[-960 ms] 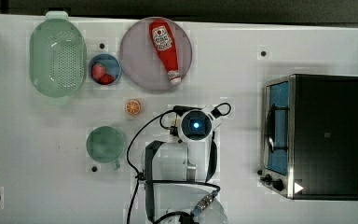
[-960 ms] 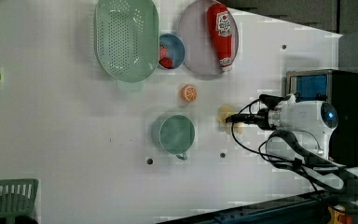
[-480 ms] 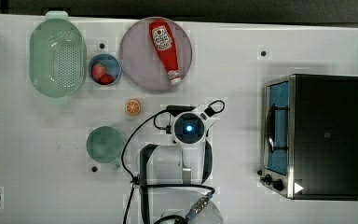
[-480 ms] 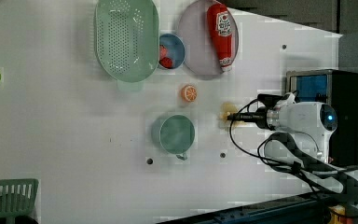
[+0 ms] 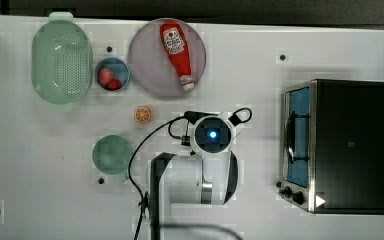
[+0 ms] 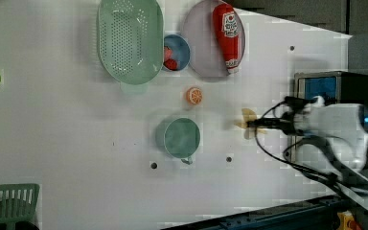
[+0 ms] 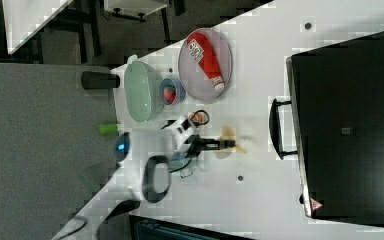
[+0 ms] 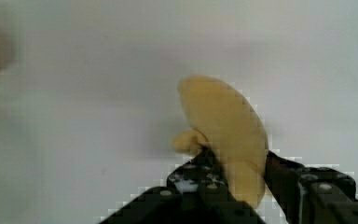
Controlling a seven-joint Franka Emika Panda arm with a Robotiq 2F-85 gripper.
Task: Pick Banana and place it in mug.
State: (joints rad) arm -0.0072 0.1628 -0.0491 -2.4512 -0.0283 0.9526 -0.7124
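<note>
I see my gripper (image 8: 235, 175) pinching the banana (image 8: 228, 135), one dark finger on each side of the yellow fruit. In the left view the banana (image 6: 247, 122) sits at the tip of the gripper (image 6: 255, 123), over the white table (image 6: 76, 143). I think it is a little off the table, but I cannot be sure. The mug (image 6: 182, 138) is well apart from the banana, toward the left view's left, and looks empty. In the top view the mug (image 5: 112, 154) is on the top view's left of the arm. Just beyond the mug in the left view lies an orange slice (image 6: 194, 96). Farther off are a blue bowl (image 6: 176, 51), a green colander (image 6: 130, 40) and a ketchup bottle (image 6: 227, 29) on a plate (image 6: 199, 48).
</note>
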